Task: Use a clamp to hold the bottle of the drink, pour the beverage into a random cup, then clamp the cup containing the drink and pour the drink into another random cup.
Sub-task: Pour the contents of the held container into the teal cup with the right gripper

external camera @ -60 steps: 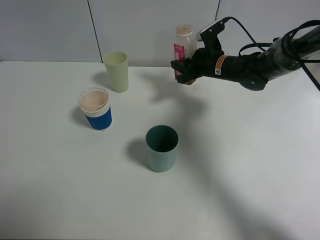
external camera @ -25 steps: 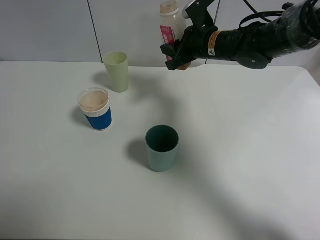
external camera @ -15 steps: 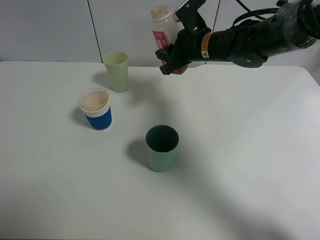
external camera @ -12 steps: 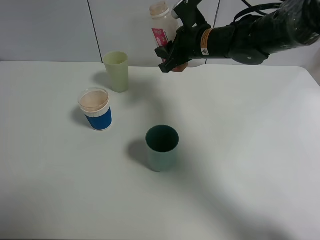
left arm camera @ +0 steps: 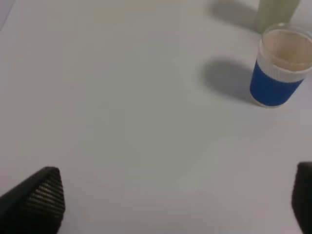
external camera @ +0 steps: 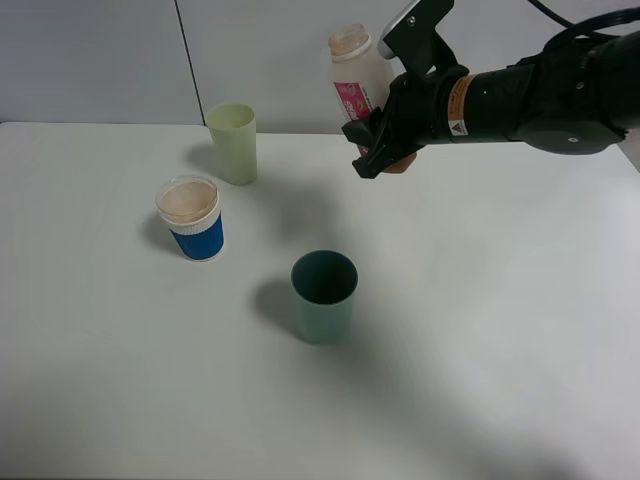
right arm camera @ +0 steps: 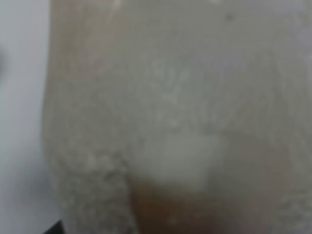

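My right gripper [external camera: 378, 142] is shut on the bottle [external camera: 356, 82], held in the air over the back of the table and tilted slightly left. It is translucent, capless, with a pink label and brown beverage [external camera: 398, 163] at its base. In the right wrist view the bottle [right arm camera: 165, 112] fills the frame. The teal cup [external camera: 323, 296] stands below and in front of it, apart. A pale yellow-green cup [external camera: 232, 142] stands at the back left. My left gripper [left arm camera: 175, 200] is open above bare table, with only its two dark fingertips [left arm camera: 39, 195] showing.
A blue cup with a white rim [external camera: 192, 217] stands left of the teal cup; it shows as the blue cup [left arm camera: 279, 68] in the left wrist view, with the yellow-green cup [left arm camera: 277, 12] behind it. The white table [external camera: 480, 330] meets a grey wall at the back.
My right arm has carried the bottle right and forward, and higher. The cups have not moved.
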`<state>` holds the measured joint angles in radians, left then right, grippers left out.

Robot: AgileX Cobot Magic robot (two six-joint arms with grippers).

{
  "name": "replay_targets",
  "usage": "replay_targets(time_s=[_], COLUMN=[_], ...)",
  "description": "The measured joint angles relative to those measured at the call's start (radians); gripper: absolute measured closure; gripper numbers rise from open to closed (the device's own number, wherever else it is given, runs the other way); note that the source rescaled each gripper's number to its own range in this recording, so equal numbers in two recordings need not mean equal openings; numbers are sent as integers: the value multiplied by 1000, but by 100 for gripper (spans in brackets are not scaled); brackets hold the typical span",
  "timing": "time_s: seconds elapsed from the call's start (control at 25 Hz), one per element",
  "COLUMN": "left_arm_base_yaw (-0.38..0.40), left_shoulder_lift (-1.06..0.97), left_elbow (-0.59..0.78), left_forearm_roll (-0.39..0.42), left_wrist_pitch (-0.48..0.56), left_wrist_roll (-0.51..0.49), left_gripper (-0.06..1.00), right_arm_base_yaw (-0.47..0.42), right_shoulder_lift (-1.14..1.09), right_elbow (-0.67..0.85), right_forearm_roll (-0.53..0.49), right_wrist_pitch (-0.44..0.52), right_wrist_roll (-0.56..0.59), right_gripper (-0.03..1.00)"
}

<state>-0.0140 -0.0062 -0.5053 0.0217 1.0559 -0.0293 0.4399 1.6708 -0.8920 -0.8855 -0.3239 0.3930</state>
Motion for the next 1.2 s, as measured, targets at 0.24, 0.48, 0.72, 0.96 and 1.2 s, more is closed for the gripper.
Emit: replay_targets(time_s=[0.24,0.48,0.72,0.96,1.2], left_arm_base_yaw=[0,0,0,0,0], left_shoulder_lift=[0,0,0,0,0], left_elbow=[0,0,0,0,0], left_forearm_roll=[0,0,0,0,0], left_wrist_pitch=[0,0,0,0,0], left_wrist_roll=[0,0,0,0,0], left_gripper=[17,17,17,17,17], right_arm_base_yaw=[29,90,154,161,161], right_shoulder_lift=[-80,-119,-124,-124,-149], right_elbow=[66,93,96,96,106], right_forearm_roll=[-1,-20,-21,-78,-198], right_wrist_pitch=[41,195,239,240,247], right_wrist_roll=[-9,-71,-85,-85,6], right_gripper=[93,93,93,93,93])
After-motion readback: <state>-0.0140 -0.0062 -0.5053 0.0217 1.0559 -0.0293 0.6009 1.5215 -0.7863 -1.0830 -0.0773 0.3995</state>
